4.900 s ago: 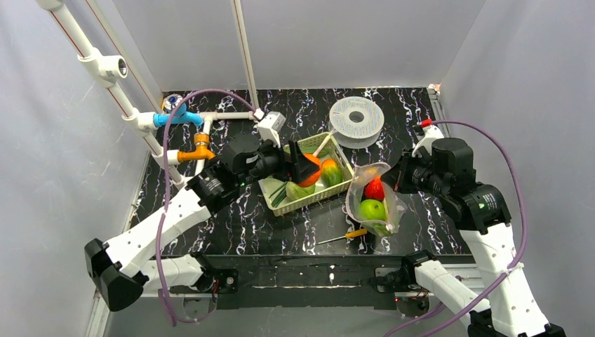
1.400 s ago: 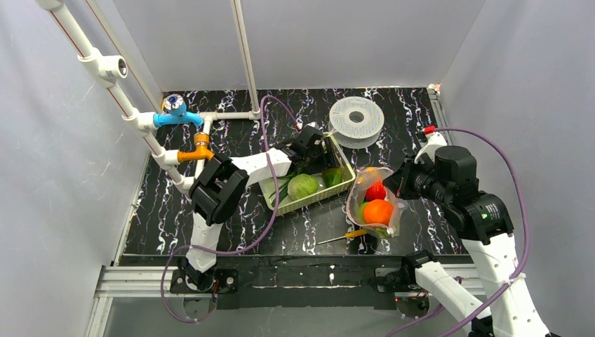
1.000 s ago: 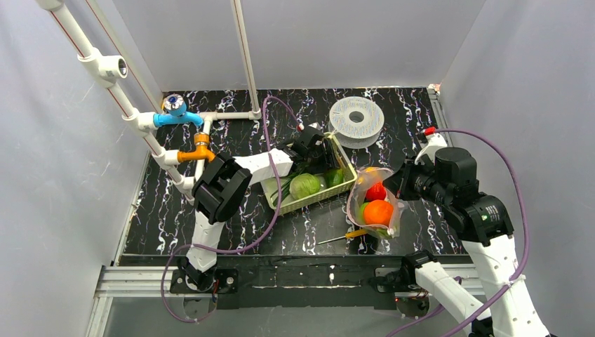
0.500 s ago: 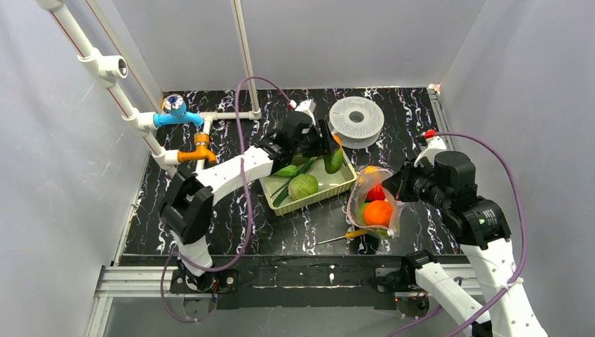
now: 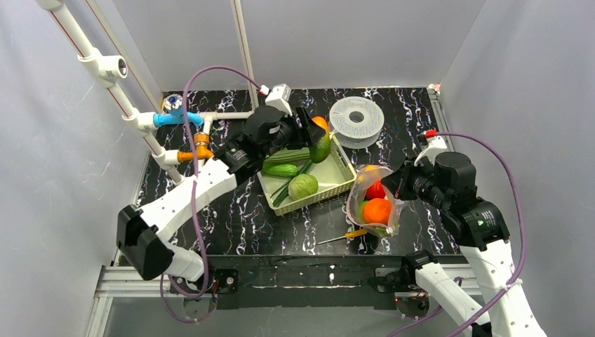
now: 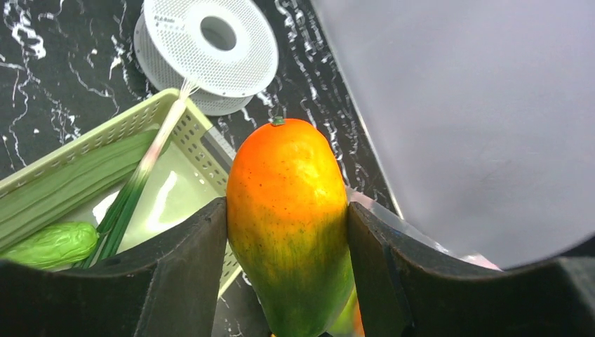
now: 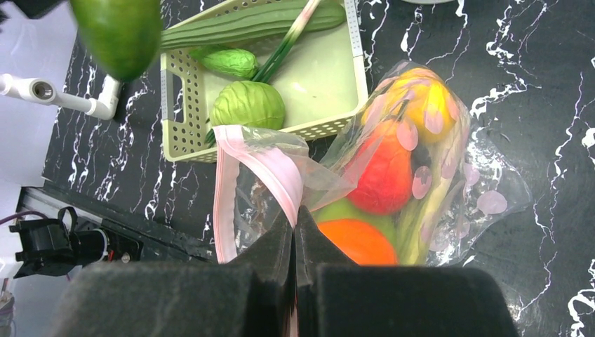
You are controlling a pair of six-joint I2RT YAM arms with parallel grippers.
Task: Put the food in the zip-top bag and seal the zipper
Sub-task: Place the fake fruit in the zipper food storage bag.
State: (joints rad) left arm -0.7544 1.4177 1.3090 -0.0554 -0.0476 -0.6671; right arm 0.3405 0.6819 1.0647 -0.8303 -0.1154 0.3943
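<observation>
left wrist shows left gripper [image 6: 288, 235] clamping a mango [image 6: 284, 179]; right gripper [image 7: 296, 235] pinches the zip-top bag [image 7: 438, 179].

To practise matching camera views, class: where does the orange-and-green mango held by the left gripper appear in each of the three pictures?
Top external: the mango is upper centre, over the far edge of the pale-green basket.
Left wrist: centre of frame, clamped in the left gripper.
Right wrist: only its green end shows, in the top left corner.
Shared landmark: the basket.
</observation>
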